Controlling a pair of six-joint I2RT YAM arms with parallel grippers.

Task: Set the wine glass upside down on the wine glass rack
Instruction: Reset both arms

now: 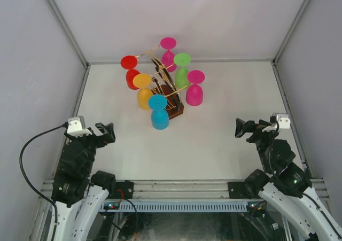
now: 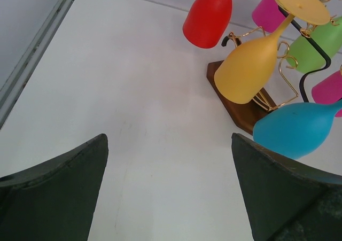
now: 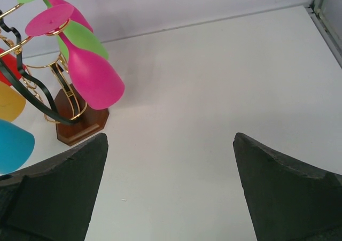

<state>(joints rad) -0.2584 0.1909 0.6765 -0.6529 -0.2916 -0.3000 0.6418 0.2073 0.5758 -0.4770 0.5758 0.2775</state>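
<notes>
Hanging upside down on the wine glass rack, centre-back of the table, six wine glasses are counted in the top view: 1 red, 1 yellow, 1 blue, 1 green, near pink, far pink. The near pink bowl is shown whole by the right wrist cam but cut off at the edge by the left. Left gripper & right gripper are seen w/ fingers spread apart, well off the rack.

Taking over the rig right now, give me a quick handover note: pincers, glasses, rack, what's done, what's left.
Left pincer: open, empty, near its base.
Right pincer: open, empty, near its base.
Rack: far middle of the table. Six glasses hang on it bowl-down: red glass, yellow glass, blue glass, green glass, near pink glass, far pink glass.
Done: every glass in view is hung.
Left: no loose glass visible, so probably nothing.
</notes>
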